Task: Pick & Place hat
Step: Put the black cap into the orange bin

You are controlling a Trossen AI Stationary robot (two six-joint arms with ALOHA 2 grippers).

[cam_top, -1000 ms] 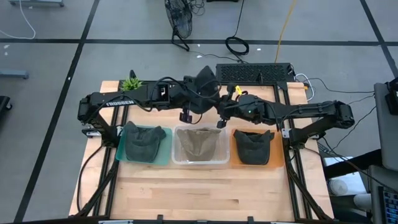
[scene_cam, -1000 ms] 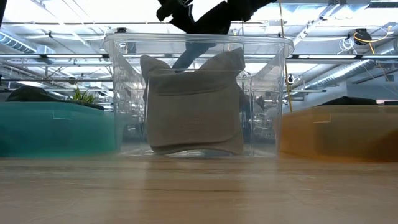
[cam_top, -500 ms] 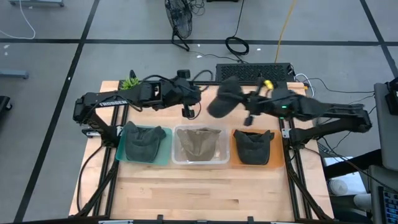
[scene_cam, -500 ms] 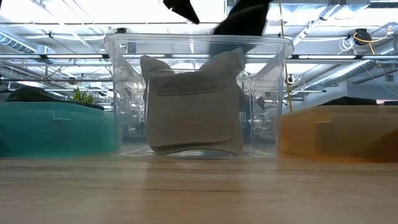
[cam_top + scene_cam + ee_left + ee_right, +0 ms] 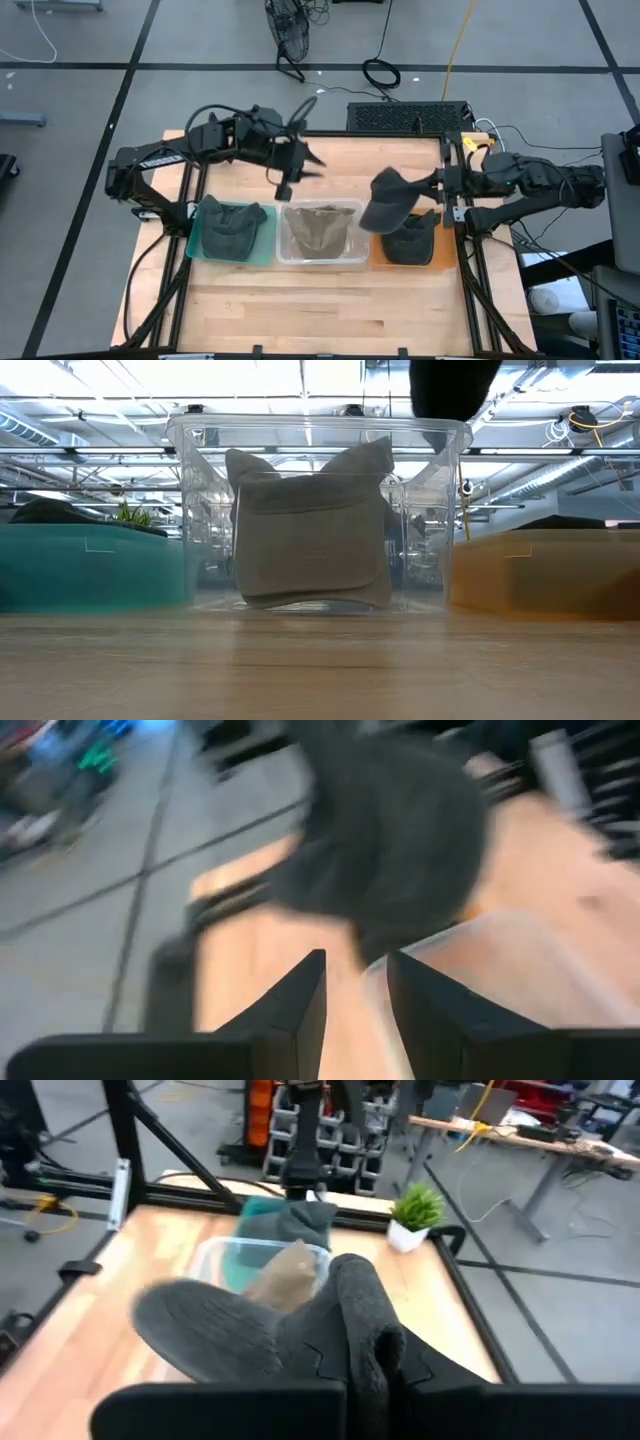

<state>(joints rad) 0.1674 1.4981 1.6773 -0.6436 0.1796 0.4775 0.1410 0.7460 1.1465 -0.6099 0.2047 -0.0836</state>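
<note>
A dark grey hat (image 5: pixel 388 200) hangs in the air over the seam between the clear bin (image 5: pixel 322 258) and the orange bin (image 5: pixel 380 250), with my right gripper (image 5: pixel 432 183) shut on it. In the low view it shows as a dark shape (image 5: pixel 450 385) at the top. My left gripper (image 5: pixel 308 162) stands open over the table's far middle, clear of the hat, its fingers (image 5: pixel 300 1010) apart. A beige hat (image 5: pixel 310 530) sits in the clear bin. Other dark hats lie in the teal bin (image 5: pixel 197 240) and the orange bin. My right gripper pinches a bunched fold at the hat's edge (image 5: pixel 355 1305) between its two fingers. It comes nearly level from the table's right side. The hat is lifted clear and droops from the fingers toward the table's left, above the bins.
The three bins stand in a row across the table's middle, with bare wood in front of them. A small green plant (image 5: pixel 211 131) stands at the far left corner. A black keyboard-like box (image 5: pixel 405 116) lies along the far edge.
My left gripper has let go of the dark hat, opened, and drawn back toward the table's left and upward. My right gripper has carried the hat from the far middle toward the table's right, and the hat now hangs over the orange bin's left edge.
</note>
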